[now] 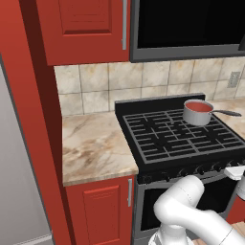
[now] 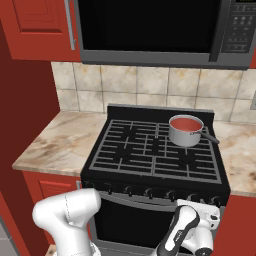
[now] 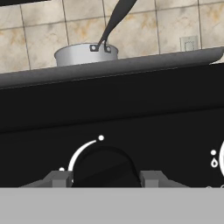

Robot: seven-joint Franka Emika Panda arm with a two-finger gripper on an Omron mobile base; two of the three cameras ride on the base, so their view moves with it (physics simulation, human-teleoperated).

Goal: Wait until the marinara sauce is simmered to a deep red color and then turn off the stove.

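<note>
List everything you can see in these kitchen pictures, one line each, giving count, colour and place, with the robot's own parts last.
stove: one, black, between the counters, a row of dark knobs along its front.
saucepan: one, grey metal, on the stove's back right grate, dark handle pointing right.
sauce: one, orange-red, filling the saucepan.
knob: one, black, close in front of the hand, between the fingers.
microwave: one, black, above the stove.
counters: two, beige marble, left and right of the stove.
cabinets: several, red, above and below the left counter.
backsplash: one, beige tiles, behind the stove.
arm: one, white, in front of the oven door.
fingers: two, grey, open, on either side of the knob.
</note>
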